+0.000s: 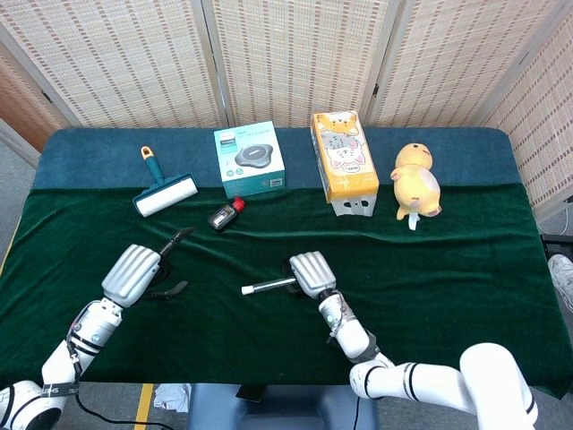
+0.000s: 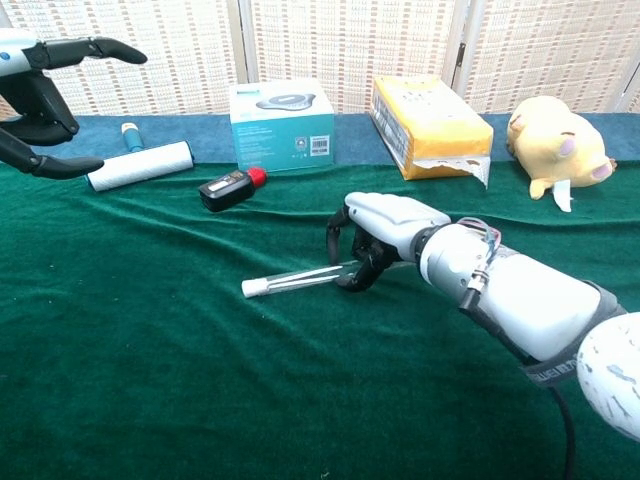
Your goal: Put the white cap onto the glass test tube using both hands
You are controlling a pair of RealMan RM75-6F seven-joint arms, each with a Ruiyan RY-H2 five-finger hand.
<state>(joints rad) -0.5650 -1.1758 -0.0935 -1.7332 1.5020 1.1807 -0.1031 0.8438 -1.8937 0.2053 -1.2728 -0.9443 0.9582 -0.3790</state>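
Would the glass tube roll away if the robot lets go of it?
Probably a little. The tube is round and lies sideways on the soft cloth, which may slow it. It looks like thin clear glass, so likely fragile and slippery. The right hand holds one end.

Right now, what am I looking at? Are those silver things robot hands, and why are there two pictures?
Yes, they belong to one robot with two arms. One picture looks down from its head, the other looks forward from its chest. Its right hand holds a glass test tube with a white cap on its end, low over the green cloth. Its left hand is open and holds nothing. Along the back lie a lint roller, a teal box, a yellow carton, a yellow plush toy and a small black gadget with a red tip.
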